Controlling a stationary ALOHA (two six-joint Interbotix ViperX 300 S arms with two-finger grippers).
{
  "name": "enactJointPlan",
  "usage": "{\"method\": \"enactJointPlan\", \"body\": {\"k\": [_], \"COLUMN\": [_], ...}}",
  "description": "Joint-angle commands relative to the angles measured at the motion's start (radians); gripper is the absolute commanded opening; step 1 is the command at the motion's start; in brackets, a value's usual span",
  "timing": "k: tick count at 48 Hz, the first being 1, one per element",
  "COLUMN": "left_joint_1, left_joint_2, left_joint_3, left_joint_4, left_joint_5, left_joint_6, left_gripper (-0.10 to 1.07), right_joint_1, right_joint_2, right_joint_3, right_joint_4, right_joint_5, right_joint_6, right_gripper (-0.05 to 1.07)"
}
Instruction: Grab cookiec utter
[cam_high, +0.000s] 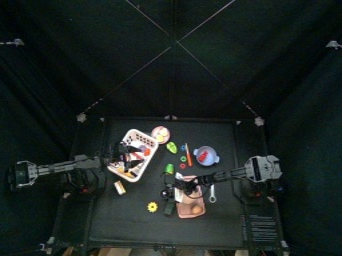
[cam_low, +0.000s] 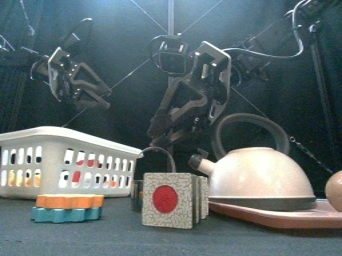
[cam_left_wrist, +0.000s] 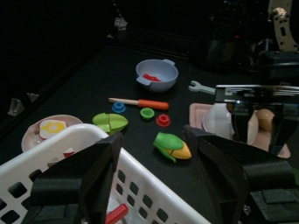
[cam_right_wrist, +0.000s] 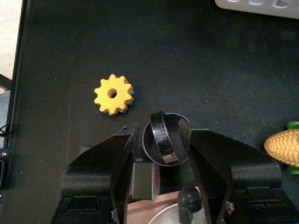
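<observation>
**Cutter lies free, jaws empty**

On the table (cam_high: 114, 218), my right gripper (cam_right_wrist: 165, 144) hangs over the round cookie cutter, jaws apart above its handle (cam_right_wrist: 162, 131) and clamping nothing. My left gripper (cam_left_wrist: 149, 166) rests spread above the basket (cam_left_wrist: 65, 150). The yellow toothed gear (cam_right_wrist: 114, 94) lies flat near the table's front edge. The cutter looks light and stiff, so I'd pinch it by the handle.

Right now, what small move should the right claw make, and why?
Probably lower the right claw toward the round cutter: it lies free on the table, below the claw, not between its jaws.
</observation>
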Motion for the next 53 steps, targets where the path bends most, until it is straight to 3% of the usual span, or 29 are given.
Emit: {"method": "enactJointPlan", "body": {"k": [1,17,33,53], "left_joint_1": [0.002,0.002,0.002,0.002], "left_joint_2": [0.002,0.002,0.002,0.002], "left_joint_3": [-0.011,-0.011,-0.009,-0.008], "left_joint_4": [0.0,-0.002,0.0,-0.002], "left_joint_5": [-0.009,-0.009,-0.011,-0.009], "left_joint_6": [0.0,0.0,0.002,0.002], "left_gripper": [0.93,0.93,0.93,0.93], "right_joint_1": [0.002,-0.006,-0.012,-0.015], "right_joint_2": [-0.009,0.015,0.011,-0.012], "right_joint_3": [-0.012,-0.018,-0.029,-0.069], "right_joint_4": [-0.009,-0.015,-0.018,-0.023], "right_joint_5": [-0.002,-0.002,0.003,0.003], "right_joint_6": [0.0,0.0,0.0,0.0], "right_gripper": [0.8,0.76,0.61,0.6]}}
